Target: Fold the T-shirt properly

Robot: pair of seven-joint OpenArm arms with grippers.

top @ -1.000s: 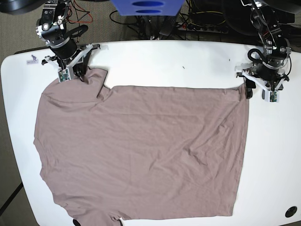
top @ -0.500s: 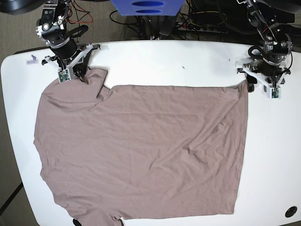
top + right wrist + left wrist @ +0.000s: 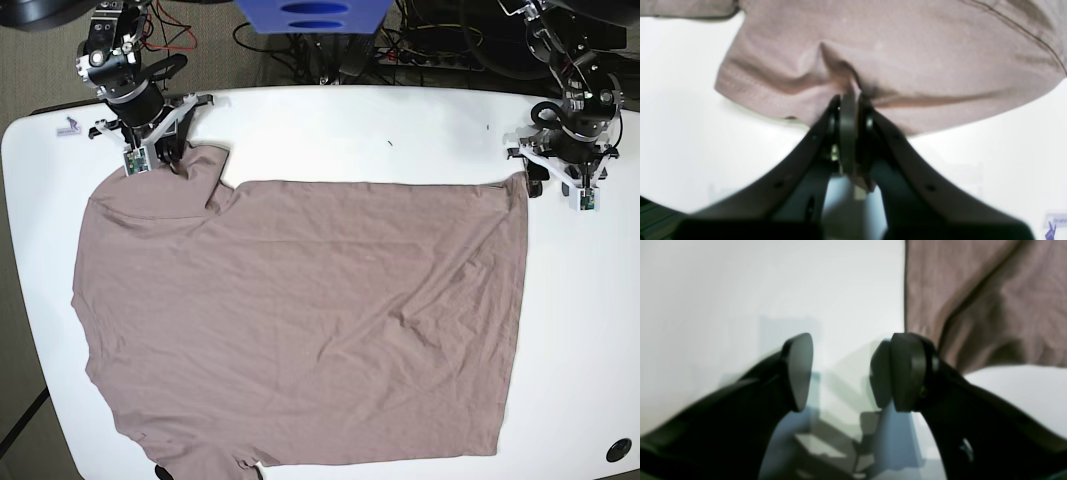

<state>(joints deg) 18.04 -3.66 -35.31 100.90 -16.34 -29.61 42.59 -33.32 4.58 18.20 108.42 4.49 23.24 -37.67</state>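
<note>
Up and away went the left gripper (image 3: 549,188) over the last second, drifting from the hem corner toward the far right edge of the white table (image 3: 350,130), and the T-shirt's (image 3: 300,320) corner there twitched slightly toward it. Over on the other side, the right gripper (image 3: 172,160) stayed put at the sleeve, no shift at all.

Wrist view on the left arm showed its black pads (image 3: 799,371) parted, bare tabletop between them, nothing held; the T-shirt's (image 3: 983,296) edge lay just beside the right-hand pad, a fold ridging the cloth behind it.

Right wrist view told a different story: the fingers (image 3: 846,133) were pinched tight together on the stitched sleeve edge of the T-shirt (image 3: 893,50), fabric puckering into creases right at the pinch.

Mauve-brown cloth lay spread flat across most of the table, softly wrinkled, sleeve at the far left corner, lower sleeve running off the near edge
</note>
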